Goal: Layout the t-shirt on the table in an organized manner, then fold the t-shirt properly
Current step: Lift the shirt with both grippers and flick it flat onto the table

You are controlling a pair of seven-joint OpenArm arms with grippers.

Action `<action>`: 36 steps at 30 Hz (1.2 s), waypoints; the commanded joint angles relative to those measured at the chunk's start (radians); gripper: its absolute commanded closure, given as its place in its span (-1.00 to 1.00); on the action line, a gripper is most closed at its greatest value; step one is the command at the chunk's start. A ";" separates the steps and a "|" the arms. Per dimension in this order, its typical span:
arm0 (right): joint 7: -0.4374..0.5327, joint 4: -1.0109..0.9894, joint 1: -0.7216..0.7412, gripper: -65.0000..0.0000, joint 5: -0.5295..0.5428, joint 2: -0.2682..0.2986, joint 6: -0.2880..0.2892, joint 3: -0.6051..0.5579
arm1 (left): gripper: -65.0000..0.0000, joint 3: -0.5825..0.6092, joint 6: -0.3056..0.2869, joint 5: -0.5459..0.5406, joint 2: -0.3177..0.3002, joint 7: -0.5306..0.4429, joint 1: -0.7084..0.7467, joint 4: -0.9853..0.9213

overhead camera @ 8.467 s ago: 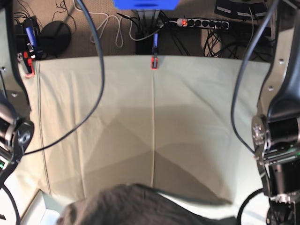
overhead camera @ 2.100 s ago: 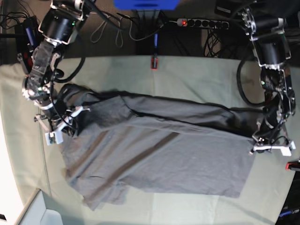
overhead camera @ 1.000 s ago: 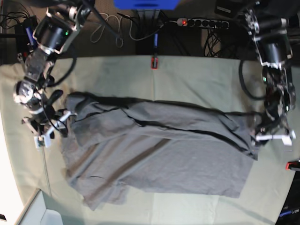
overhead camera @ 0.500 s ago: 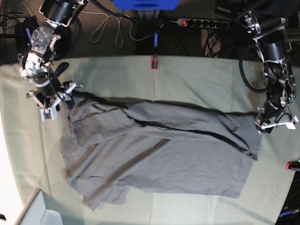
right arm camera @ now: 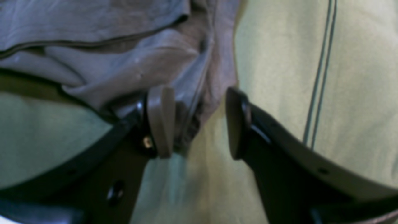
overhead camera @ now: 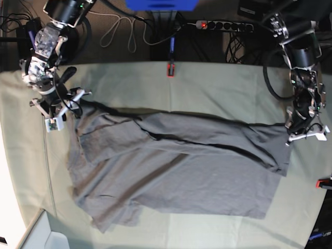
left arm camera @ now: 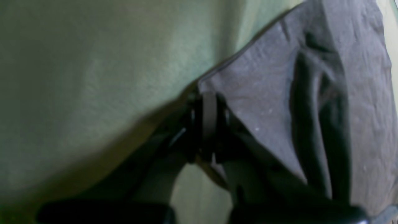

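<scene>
Left gripper [left arm camera: 207,124] newly clamped on t-shirt [overhead camera: 176,171] edge, blurred | right gripper [right arm camera: 196,121] half open

- The base camera hangs overhead, looking straight down on the whole table [overhead camera: 218,88] and both arms.
- The left wrist camera sits very close, blurred, apparently at the t-shirt [left arm camera: 311,93] edge, also seen from overhead.
- The right wrist camera peers past its fingers [right arm camera: 160,121] at the opposite edge.

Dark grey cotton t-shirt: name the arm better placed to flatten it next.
Left, probably: the left gripper is shut on a corner of the dark grey cotton t-shirt; the right gripper stands open around a fold and must close first.
</scene>
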 commanded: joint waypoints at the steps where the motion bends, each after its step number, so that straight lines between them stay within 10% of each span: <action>1: 0.023 0.014 0.012 0.16 0.012 0.005 0.000 -0.001 | 1.00 -0.005 -0.004 -0.003 -0.022 -0.021 -0.016 0.022; 14: 0.026 -0.084 0.012 0.20 0.012 -0.007 0.000 0.001 | 1.00 0.000 -0.004 -0.003 -0.036 -0.020 -0.015 0.022; 20: 0.026 -0.072 0.007 1.00 0.012 0.031 0.000 0.004 | 1.00 0.000 -0.004 -0.010 -0.040 -0.018 0.011 0.036; 36: 0.020 0.260 -0.036 1.00 0.080 0.097 0.000 -0.004 | 1.00 -0.006 0.004 -0.012 -0.033 -0.018 0.226 0.437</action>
